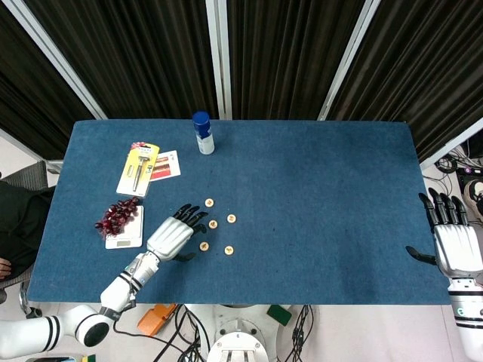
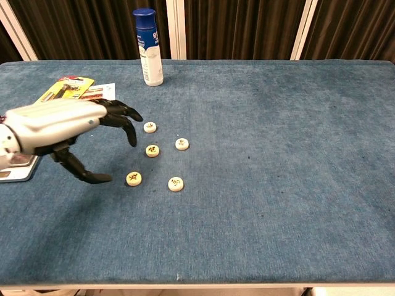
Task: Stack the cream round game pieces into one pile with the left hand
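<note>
Left hand [image 2: 58, 126] hovers over the blue table [image 2: 278, 154], fingers [image 2: 120, 114] spread apart and lightly curved, thumb held low and separate; it holds nothing. Five cream round game pieces [image 2: 152, 150] lie flat and separate on the cloth, unstacked. Nearest piece [image 2: 134, 179] sits just past the thumb tip, not touching as far as the chest view shows. Two more pieces lie just beyond the fingertips; the other two lie farther out on the same side. Behind the fingers, toward the wrist: scale with grapes [image 1: 121, 219] and a carded tool [image 1: 138, 167]. Spray can [image 2: 148, 46] stands upright, well beyond the fingertips. Right hand [image 1: 455, 243] hovers at the table's far right edge, fingers extended and apart, empty.
</note>
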Available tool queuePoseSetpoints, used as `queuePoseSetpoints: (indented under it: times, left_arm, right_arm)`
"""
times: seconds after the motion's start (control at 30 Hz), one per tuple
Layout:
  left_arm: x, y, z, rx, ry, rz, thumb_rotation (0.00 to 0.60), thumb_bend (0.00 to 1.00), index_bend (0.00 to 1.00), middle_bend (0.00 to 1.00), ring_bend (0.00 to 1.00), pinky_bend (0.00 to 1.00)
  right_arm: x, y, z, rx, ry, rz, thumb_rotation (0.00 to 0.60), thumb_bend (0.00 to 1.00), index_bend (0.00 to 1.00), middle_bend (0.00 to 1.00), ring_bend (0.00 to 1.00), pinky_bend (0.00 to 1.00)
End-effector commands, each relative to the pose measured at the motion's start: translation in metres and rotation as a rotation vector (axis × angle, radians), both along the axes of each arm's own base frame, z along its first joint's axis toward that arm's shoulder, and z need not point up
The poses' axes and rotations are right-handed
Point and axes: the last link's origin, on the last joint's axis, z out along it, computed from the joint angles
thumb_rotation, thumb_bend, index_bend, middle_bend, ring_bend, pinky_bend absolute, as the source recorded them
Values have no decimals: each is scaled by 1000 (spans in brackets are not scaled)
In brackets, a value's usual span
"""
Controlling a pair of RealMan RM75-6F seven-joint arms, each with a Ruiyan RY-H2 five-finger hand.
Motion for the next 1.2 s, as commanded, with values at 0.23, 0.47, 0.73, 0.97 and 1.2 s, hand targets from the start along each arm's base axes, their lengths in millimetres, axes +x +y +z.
queuePoseSetpoints:
  times: [0.23,0.47,0.73,0.97,1.2]
  left_arm:
    - [2,0,-20,-5,59,-17,600,269,388,98,0,0]
    - [-3,-2,-26,1,76,-9,600,271,404,98,0,0]
    - [-2,-1,-33,-4,66,-4,600,302,423,98,0,0]
    - [0,0,-37,-9,63,0,600,308,424,98,0,0]
    - [0,2,-39,-10,69,7,600,333,466,99,0,0]
  right_arm:
    - [0,1,-2,5,-1,-1,600,91,0,24,0,23]
    - [2,1,-3,8,1,0,600,92,0,23,0,23]
    - [2,2,-3,8,2,-4,600,91,0,23,0,23]
    - [1,2,-3,9,3,-9,600,91,0,23,0,23]
    - [2,0,-2,7,4,-7,600,91,0,23,0,23]
